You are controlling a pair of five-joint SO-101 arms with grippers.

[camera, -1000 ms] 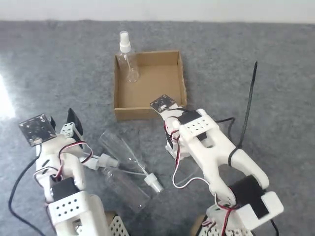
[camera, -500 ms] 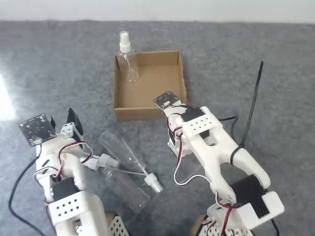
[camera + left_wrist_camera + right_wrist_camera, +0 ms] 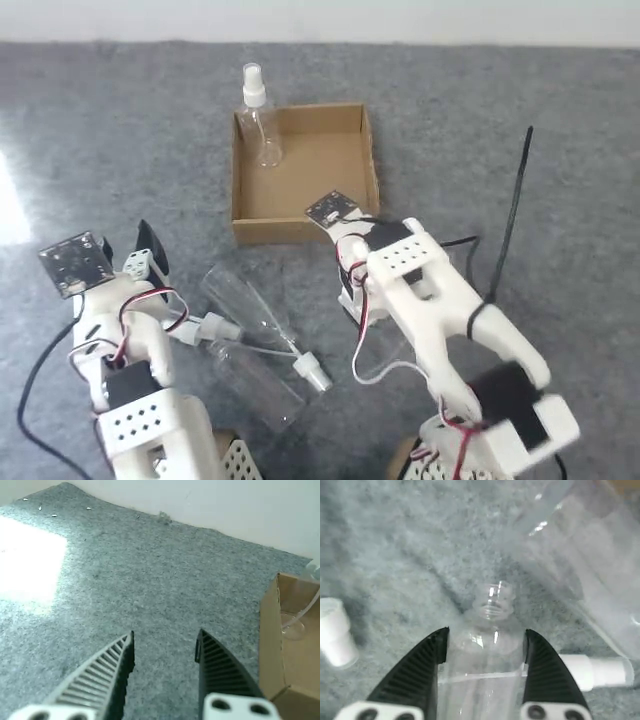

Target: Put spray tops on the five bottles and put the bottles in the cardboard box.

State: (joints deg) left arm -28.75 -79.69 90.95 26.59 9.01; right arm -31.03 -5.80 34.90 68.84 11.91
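A clear bottle with an open neck lies between the fingers of my right gripper, which is shut on its body. The right arm hangs over the table just in front of the cardboard box. One capped bottle leans in the box's far left corner. Two more bottles lie side by side between the arms. White spray tops flank the held bottle. My left gripper is open over bare carpet, left of the box.
Grey carpet covers the table. A black cable tie sticks up from the right arm. Another clear bottle lies close beyond the held one. The left arm stands at the near left.
The right arm swung slightly to the right and came back, its cable tie swaying. The left arm and the lying bottles kept still.
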